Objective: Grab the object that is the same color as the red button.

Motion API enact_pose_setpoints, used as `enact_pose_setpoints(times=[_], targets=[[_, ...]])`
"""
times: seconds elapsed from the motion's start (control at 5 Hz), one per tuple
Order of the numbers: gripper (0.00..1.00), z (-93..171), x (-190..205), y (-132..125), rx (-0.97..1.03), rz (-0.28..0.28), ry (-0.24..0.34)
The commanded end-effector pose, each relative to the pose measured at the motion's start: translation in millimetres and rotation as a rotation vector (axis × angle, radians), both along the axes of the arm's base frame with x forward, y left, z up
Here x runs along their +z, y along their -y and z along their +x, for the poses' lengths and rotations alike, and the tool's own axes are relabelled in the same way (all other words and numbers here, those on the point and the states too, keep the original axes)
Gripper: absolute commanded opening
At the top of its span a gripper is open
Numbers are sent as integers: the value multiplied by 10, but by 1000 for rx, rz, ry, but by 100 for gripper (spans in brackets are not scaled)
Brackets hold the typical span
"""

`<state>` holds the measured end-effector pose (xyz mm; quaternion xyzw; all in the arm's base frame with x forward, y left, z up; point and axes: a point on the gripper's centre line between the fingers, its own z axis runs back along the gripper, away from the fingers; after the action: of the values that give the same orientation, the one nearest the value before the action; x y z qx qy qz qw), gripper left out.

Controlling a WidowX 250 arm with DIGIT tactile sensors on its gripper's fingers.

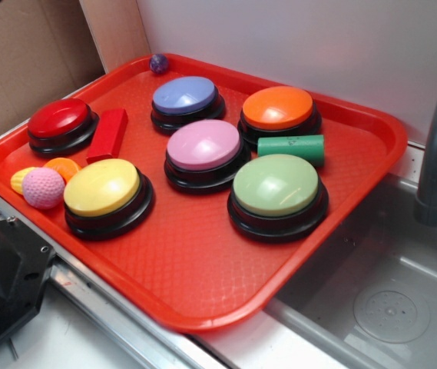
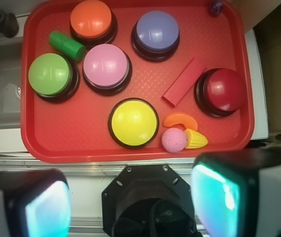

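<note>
A: Wrist view, item one: small glossy red rectangular plastic block (image 2: 184, 81), lying flat on the red plastic tray (image 2: 81, 143), just left of the large round red dome button (image 2: 224, 90) (whether they touch, I cannot tell).

B: Exterior view agrees: block (image 1: 108, 134) beside button (image 1: 61, 121). Gripper?

A: Gripper (image 2: 130, 202) above the tray's near edge, fingers (image 2: 217, 195) spread wide, holding nothing.
</note>
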<state>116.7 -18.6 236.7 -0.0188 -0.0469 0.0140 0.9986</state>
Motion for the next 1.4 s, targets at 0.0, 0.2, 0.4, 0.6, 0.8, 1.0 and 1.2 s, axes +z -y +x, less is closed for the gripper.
enact_pose_setpoints(times=[0.0, 0.2, 0.4, 0.6, 0.8, 1.0, 1.2], targets=[[100, 0, 0, 0, 0, 0, 0], [100, 149, -168, -143, 163, -30, 17], [100, 291, -406, -292, 351, -36, 6], [100, 408, -615, -469, 523, -27, 7], [100, 540, -911, -698, 725, 4, 21], [100, 659, -1216, -811, 834, 30, 42], [100, 732, -1506, -879, 824, 24, 57]])
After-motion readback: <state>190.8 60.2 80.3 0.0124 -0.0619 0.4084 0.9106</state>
